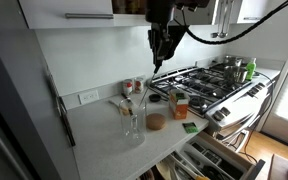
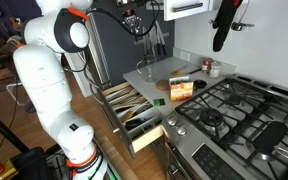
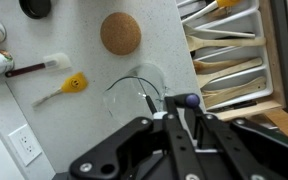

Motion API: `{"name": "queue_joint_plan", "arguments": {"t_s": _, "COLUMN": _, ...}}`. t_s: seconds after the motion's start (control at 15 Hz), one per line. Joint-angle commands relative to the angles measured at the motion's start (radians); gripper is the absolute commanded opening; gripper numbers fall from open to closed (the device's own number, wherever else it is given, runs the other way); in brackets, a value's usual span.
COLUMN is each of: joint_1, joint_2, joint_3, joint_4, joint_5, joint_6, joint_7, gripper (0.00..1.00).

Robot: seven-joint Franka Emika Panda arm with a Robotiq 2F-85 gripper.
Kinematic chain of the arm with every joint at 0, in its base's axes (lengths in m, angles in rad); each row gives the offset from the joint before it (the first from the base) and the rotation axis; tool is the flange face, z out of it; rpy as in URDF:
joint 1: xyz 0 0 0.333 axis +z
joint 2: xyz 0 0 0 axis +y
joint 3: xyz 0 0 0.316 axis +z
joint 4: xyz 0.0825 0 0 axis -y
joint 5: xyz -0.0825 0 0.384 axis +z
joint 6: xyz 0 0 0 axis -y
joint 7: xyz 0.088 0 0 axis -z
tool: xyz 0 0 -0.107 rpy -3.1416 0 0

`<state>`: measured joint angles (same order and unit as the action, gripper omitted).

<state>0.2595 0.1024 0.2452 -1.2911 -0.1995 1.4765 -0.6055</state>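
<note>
One glass (image 3: 134,90), one cork disc (image 3: 120,32) and two utensils (image 3: 62,88) sit on the counter (image 3: 184,30). The claw (image 3: 179,107) is closed. Only the wrist view shows a blue knob (image 3: 188,101) at its tips.

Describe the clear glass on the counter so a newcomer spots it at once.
Find the white countertop beside the gas stove. A clear drinking glass stands upright there, next to a round brown disc, roughly below the raised gripper. Unlike the opaque disc and the yellow-tipped utensil nearby, it is see-through.
</note>
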Motion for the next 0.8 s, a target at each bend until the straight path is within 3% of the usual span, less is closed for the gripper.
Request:
{"name": "queue_joint_plan", "arguments": {"t_s": 0.0, "joint_1": 0.013, "joint_2": 0.044, "joint_3": 0.001, "joint_4": 0.007, "joint_5": -0.089, "joint_6": 0.012, "joint_7": -0.009, "gripper": 0.04}}
{"name": "queue_joint_plan", "arguments": {"t_s": 0.27, "joint_1": 0.009, "joint_2": 0.065, "joint_3": -0.005, "joint_4": 0.008, "joint_5": -0.138, "joint_6": 0.056, "joint_7": -0.004, "gripper": 0.04}}
{"name": "queue_joint_plan", "arguments": {"t_s": 0.73, "joint_1": 0.010, "joint_2": 0.126, "joint_3": 0.002, "joint_4": 0.003, "joint_5": -0.119, "joint_6": 0.140, "joint_7": -0.033, "gripper": 0.04}}
